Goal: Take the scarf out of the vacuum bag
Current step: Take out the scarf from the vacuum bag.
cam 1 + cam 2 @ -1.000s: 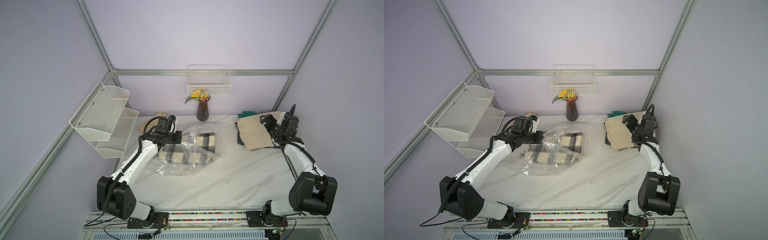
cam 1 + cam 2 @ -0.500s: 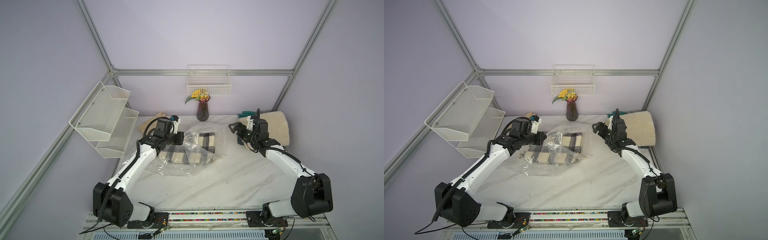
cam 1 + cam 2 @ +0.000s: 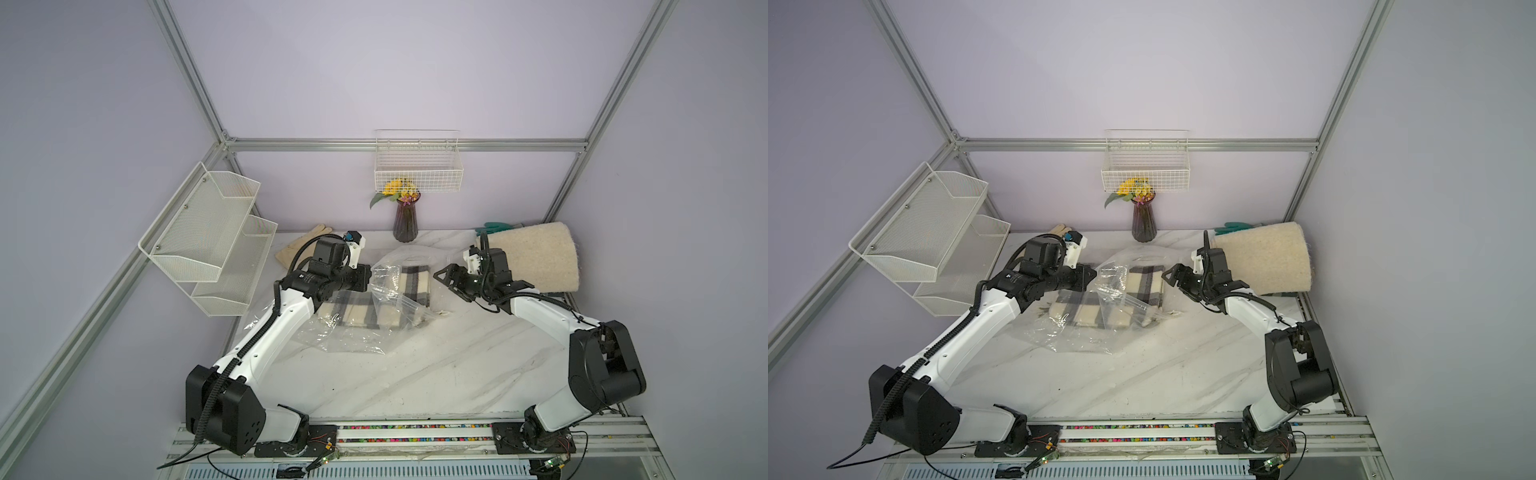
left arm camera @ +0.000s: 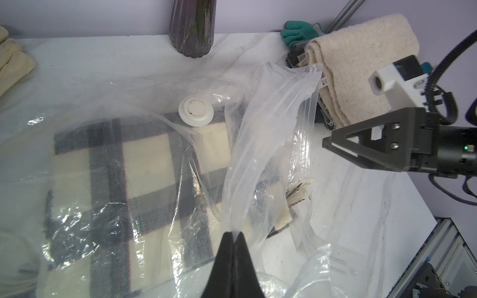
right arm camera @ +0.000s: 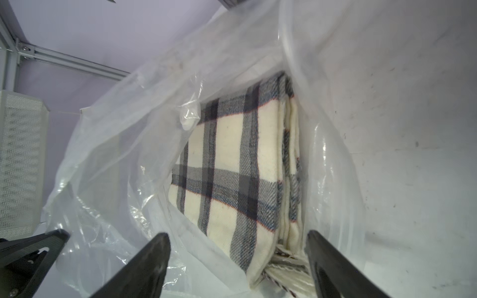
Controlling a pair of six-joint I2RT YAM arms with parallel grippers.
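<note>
Scarf [image 3: 361, 311]: plaid, folded, inside vacuum bag [image 3: 345, 340], centre of frame in both top views. Left gripper [image 4: 233, 233] pinched tight on bag film. Right gripper [image 5: 237, 236] jaws wide, holding nothing, facing bag mouth.

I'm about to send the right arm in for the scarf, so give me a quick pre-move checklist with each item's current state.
1. Left tool shut on the vacuum bag film, holding it up: ok.
2. Bag mouth open toward the right tool: ok.
3. Right tool open wide: ok.
4. Scarf folded edge bare, no film across it: ok in the right wrist view.
5. Scarf edge actually between the right tool's fingers: cannot tell. It lines up between them, but the depth is unclear.
6. Fingers clear of the bag's bottom layer: cannot tell.
</note>
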